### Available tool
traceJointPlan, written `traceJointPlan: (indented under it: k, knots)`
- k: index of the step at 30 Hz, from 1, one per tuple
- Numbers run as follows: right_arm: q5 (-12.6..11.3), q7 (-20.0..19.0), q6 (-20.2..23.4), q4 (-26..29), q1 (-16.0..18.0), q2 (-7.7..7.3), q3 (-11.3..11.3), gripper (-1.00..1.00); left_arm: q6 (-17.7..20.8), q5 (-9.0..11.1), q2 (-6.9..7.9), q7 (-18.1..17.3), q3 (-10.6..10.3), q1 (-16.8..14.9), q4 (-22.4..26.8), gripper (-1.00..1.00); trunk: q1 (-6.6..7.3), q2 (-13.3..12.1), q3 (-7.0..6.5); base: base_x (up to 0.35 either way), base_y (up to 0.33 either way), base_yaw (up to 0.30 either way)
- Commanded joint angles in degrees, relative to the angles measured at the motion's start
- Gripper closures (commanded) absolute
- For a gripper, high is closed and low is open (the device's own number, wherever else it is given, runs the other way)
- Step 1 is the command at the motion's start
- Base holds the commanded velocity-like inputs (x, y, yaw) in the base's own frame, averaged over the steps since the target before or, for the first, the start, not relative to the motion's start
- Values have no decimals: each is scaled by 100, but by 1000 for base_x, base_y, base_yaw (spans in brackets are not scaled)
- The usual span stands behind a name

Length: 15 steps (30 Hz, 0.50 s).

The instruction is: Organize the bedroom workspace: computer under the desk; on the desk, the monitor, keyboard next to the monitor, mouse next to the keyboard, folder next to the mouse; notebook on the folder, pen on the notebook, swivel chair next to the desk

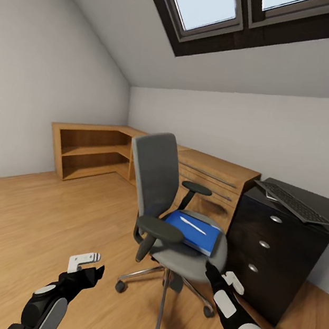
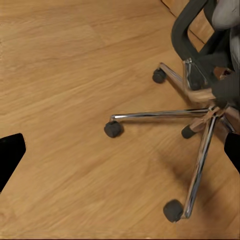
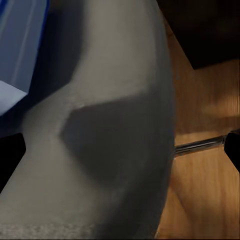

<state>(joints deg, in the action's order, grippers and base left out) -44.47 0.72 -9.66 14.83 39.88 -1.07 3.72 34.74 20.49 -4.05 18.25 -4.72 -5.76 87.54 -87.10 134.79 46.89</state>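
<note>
The bedroom's wood floor [image 1: 27,216] runs under a sloped ceiling with a skylight [image 1: 212,6]. A wooden drawer unit [image 1: 215,183] and a black cabinet desk [image 1: 274,247] stand behind the chair [image 1: 154,179], the cabinet desk just beside it, with a keyboard [image 1: 293,202] tilted on its top. The chair stands on a chrome star base [image 2: 200,125] with castors, so it should roll freely if nudged. The folder [image 1: 193,231] lies flat on the chair's seat, filling most of it, with the pen [image 1: 193,225] lying across the folder. The folder looks thin, light and slippery; its front edge seems the best place to pinch. The pen is small and may roll off if the folder tips.

The right gripper [image 1: 226,282] hovers at the seat's front edge, just beside the folder, and the left gripper [image 1: 84,262] hangs over the floor beside the chair's base; whether either claw is open cannot be told.
</note>
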Motion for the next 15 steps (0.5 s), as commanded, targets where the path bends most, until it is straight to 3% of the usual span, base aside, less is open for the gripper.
traceJointPlan:
  k: [1,6,11,15]
  knots:
    - [-27,7,-9,3,3,1,6,-100,15,60,0,54,-4,-4,7,-100,4,3,6,-308,0,0]
    - [-27,7,-9,3,3,1,4,-100,15,60,2,69,-3,-4,7,-100,4,3,6,-280,0,0]
    - [-27,7,-9,-2,3,1,-1,-100,15,62,3,82,-3,-4,7,-100,4,3,6,-75,0,10]
    - [-22,7,-9,-5,3,10,-9,-100,15,62,8,89,-2,-4,5,-100,4,3,6,-12,0,173]
